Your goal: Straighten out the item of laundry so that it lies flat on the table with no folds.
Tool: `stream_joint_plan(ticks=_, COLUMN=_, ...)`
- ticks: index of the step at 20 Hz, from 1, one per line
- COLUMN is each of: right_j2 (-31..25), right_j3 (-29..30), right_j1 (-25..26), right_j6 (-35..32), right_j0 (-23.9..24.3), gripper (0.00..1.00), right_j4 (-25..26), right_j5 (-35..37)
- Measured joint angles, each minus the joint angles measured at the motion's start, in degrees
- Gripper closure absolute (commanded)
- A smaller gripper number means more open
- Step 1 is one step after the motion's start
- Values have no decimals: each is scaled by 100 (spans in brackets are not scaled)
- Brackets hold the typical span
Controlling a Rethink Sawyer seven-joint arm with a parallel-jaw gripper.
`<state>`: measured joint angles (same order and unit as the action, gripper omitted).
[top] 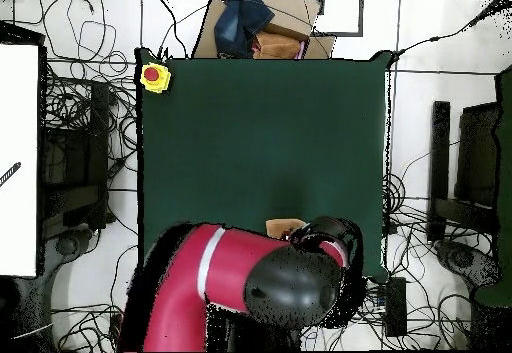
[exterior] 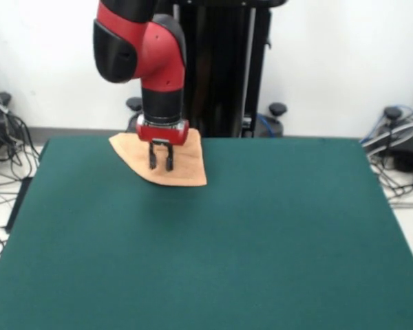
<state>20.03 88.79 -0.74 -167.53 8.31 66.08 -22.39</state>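
Observation:
The towel (exterior: 182, 168), light orange-tan, lies folded in a rough triangle on the green table (exterior: 261, 240) near its far edge, close to the robot's pedestal. My gripper (exterior: 161, 165) hangs from the red arm straight over the towel's middle, its two black fingers a little apart with nothing between them, tips just above or at the cloth. In the overhead view only a small piece of the towel (top: 282, 227) shows beside the arm, which hides the gripper. The table (top: 260, 139) shows there as a dark green rectangle.
A yellow box with a red button (top: 154, 76) sits at one table corner in the overhead view. Cardboard boxes and dark cloth (top: 262, 21) lie beyond the table's near edge. Cables cover the floor on both sides (exterior: 0, 137).

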Motion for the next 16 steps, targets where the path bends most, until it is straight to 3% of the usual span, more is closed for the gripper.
stream_joint_plan(ticks=7, right_j2=249, right_j3=-57, right_j1=143, right_j6=0, right_j0=-505, gripper=100, right_j4=5, right_j5=5)
stream_joint_plan(ticks=16, right_j2=395, right_j3=-205, right_j1=295, right_j6=0, right_j0=-552, gripper=100, right_j4=5, right_j5=3)
